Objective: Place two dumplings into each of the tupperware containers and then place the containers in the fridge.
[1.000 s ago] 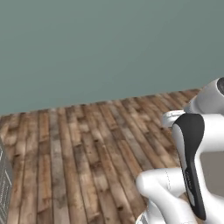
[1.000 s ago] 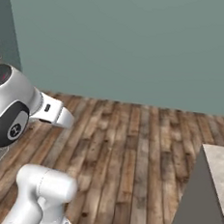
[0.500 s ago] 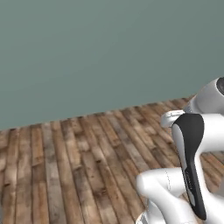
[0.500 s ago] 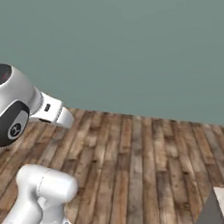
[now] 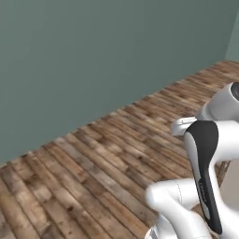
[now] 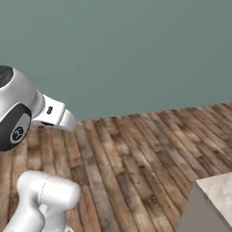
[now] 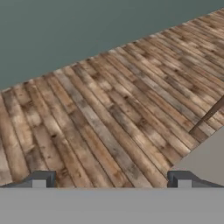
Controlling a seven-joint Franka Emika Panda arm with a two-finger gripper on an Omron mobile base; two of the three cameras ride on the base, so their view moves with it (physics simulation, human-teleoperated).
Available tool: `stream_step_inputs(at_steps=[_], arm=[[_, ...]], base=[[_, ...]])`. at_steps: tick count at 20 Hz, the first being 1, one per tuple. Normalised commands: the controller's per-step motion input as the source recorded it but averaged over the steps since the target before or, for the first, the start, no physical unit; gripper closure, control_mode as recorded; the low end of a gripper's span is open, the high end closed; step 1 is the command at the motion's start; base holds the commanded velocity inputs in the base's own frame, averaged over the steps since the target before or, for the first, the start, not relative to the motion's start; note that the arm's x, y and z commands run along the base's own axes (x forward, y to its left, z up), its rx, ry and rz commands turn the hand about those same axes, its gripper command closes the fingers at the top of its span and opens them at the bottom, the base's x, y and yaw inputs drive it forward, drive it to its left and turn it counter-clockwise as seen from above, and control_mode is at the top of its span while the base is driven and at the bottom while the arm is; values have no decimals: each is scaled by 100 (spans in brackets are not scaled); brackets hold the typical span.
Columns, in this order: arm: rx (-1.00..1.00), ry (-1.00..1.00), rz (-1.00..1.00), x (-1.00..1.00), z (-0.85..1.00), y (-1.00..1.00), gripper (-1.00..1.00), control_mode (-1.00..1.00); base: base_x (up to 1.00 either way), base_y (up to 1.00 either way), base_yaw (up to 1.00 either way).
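My gripper (image 7: pixel 111 180) stands open in the hand view. Its two dark fingertips (image 7: pixel 41 178) sit far apart with nothing between them, over bare wooden floor. My white arm (image 5: pixel 205 177) is folded close to the base in the left base view, and its elbow joint (image 6: pixel 10 110) shows at the left of the right base view. The dumplings, the tupperware containers and the fridge are out of view.
Brown plank floor (image 5: pixel 93 172) runs up to a plain teal-grey wall (image 6: pixel 125 43). A counter corner (image 6: pixel 215 203) with a pale speckled top juts in at the lower right of the right base view. A grey slab edge (image 7: pixel 205 155) shows at the right of the hand view.
The whole picture has shifted in both base views, so the base has driven and turned. The grey thing at the left edge has left the view. The arm keeps its pose.
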Motion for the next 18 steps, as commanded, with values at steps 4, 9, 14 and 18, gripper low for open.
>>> stream_step_inputs(at_steps=[4, 9, 14, 18], arm=[[0, 0, 0, 0, 0, 0, -100, 100], [0, 0, 0, 0, 0, 0, -100, 100], [0, 0, 0, 0, 0, 0, -100, 100], [0, 0, 0, 0, 0, 0, -100, 100]], base=[[81, 91, -61], [92, 100, -53], [93, 100, -52], [94, 100, -49]])
